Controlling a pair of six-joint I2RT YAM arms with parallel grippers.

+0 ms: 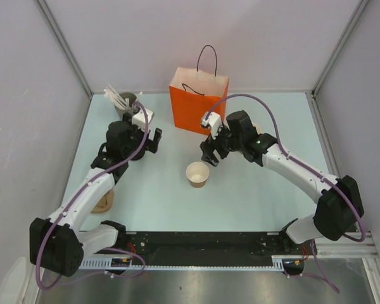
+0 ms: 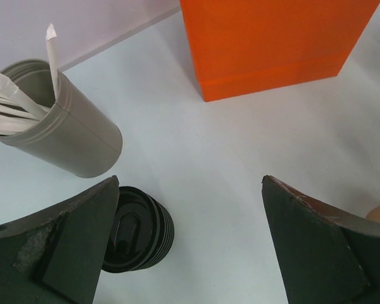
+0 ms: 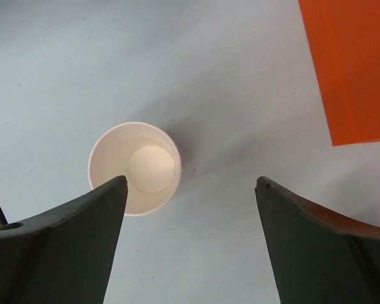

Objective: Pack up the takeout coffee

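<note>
- A paper cup [image 1: 197,174] is set upright near the middle of the tabletop [image 1: 253,202], open at the top. Its pale inside and round bottom are seen in the right wrist view.
- The cup is placed on the near side of an orange paper bag [image 1: 199,101] and apart from it. The bag is stood upright at the middle of the far edge, with its thin dark handles raised.
- The right gripper [image 3: 190,240] is held above the tabletop between the bag and the cup. Its jaws are spread wide and nothing is gripped. In its own view, the cup's near rim is partly covered by the left finger [image 3: 63,247].
- The left gripper [image 2: 189,244] is held over the far left part of the tabletop. Its jaws are spread fully and nothing is gripped.
- A stack of black lids [image 2: 139,228] is stood below the left gripper and is partly hidden behind one of its fingers.
- A grey canister [image 2: 69,136] filled with wrapped straws [image 2: 12,104] is placed in the far left corner, just beyond the lids.
- A tan cup carrier is seen by the left edge, largely hidden under the left arm.
</note>
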